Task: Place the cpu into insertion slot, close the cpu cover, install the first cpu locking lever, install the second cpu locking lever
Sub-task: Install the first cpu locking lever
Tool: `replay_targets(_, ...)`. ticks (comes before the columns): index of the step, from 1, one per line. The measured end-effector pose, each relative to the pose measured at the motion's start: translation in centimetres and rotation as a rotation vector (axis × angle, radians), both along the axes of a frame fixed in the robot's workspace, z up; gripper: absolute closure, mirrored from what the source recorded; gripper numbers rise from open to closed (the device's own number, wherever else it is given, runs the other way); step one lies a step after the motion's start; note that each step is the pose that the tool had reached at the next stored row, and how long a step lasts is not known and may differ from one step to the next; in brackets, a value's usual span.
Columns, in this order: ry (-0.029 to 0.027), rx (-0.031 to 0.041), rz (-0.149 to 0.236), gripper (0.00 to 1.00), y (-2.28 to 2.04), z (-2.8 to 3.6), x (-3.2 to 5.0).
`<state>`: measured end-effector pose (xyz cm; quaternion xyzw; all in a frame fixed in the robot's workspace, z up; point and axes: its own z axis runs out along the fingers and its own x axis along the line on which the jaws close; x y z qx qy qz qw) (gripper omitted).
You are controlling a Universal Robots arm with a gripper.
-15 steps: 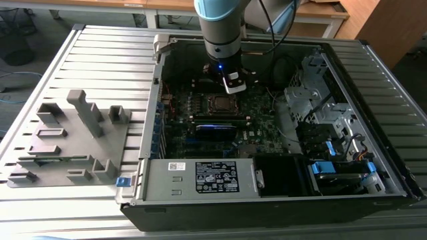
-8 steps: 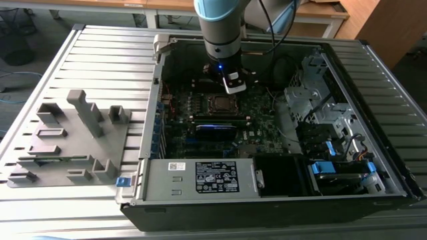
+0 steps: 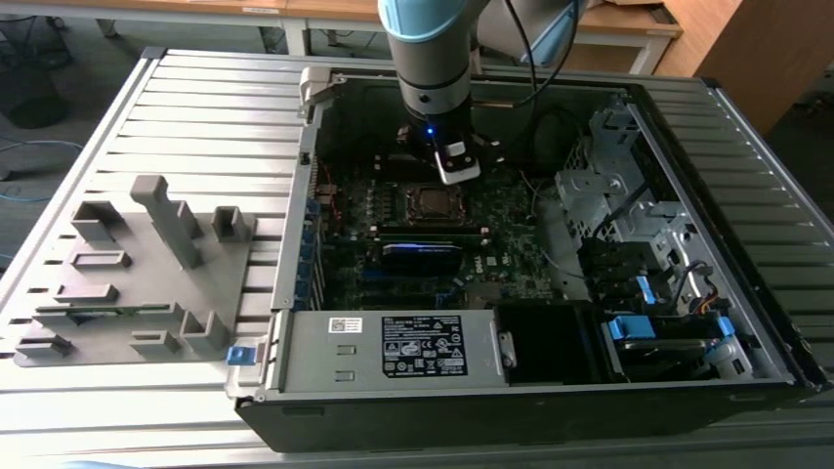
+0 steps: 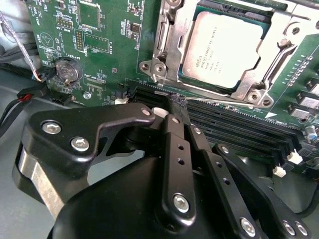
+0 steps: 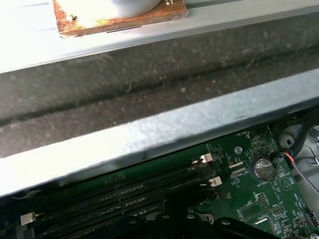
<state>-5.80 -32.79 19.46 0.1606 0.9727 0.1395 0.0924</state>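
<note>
One cpu cover (image 4: pixel 172 37) corner cropped

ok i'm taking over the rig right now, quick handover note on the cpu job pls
Gripper: fingers together, holding nothing visible, tips at a thin silvery lever beside the socket.
The cpu sits in the insertion slot, inside the open computer case.
The cpu cover lies down around the chip, so placing and closing look done.
Levers: whether either is latched cannot be told; treat both as left to check.
</note>
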Motion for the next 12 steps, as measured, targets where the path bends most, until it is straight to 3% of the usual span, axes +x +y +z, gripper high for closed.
replay_targets(12, -0.0002, -0.0042, -0.003, 0.9, -0.26, -0.06, 0.0)
